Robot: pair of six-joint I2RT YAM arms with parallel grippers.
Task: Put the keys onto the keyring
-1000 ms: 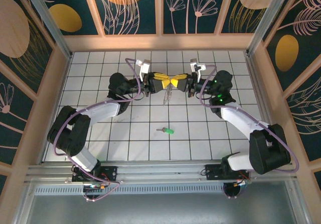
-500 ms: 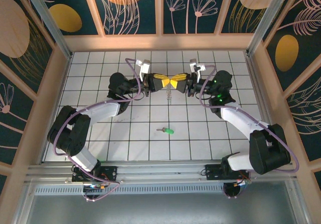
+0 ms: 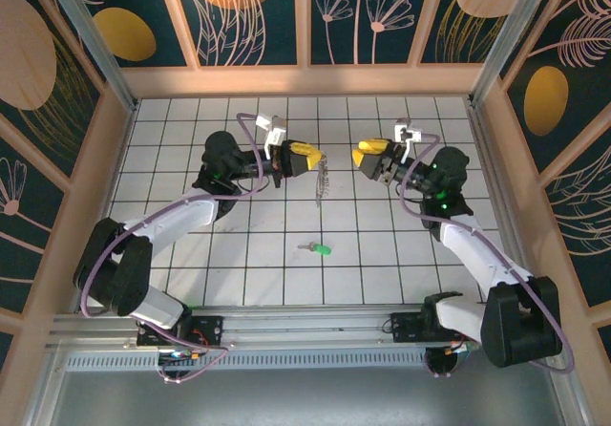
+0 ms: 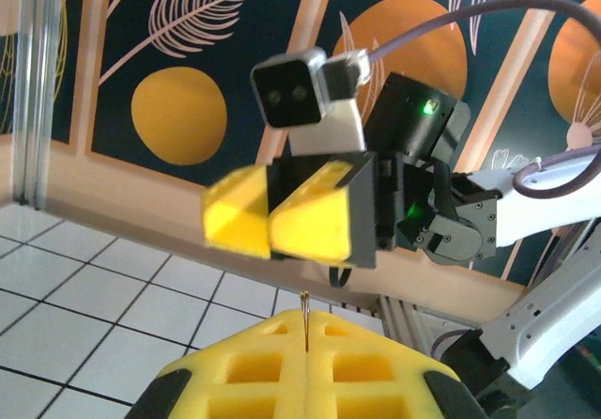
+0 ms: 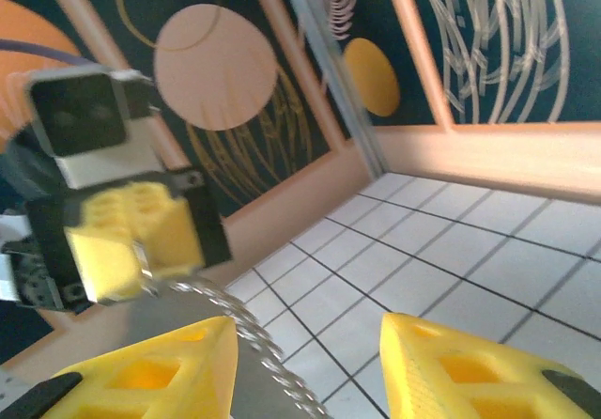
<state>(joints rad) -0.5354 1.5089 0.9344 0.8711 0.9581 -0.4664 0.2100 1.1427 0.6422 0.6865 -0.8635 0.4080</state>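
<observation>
Tabletop (image 3: pixel 382 264), white-tiled: the right claw (image 3: pixel 363 152), a second ago nose to nose with the left claw (image 3: pixel 309 158) over the far middle, has drawn back to the right and stands released, holding nothing. Left claw: clenched on the keyring (image 3: pixel 323 180), which now dangles from it alone. Key (image 3: pixel 320 249), green-headed: lying unmoved on the near-middle tiles, well apart from the ring. The hand-over looks complete, leaving the right claw free to fetch it.

Green-headed key (image 3: pixel 319 248), yellow jaws, white gridded table (image 3: pixel 191 254), teal walls (image 3: pixel 258 15) with orange discs
</observation>
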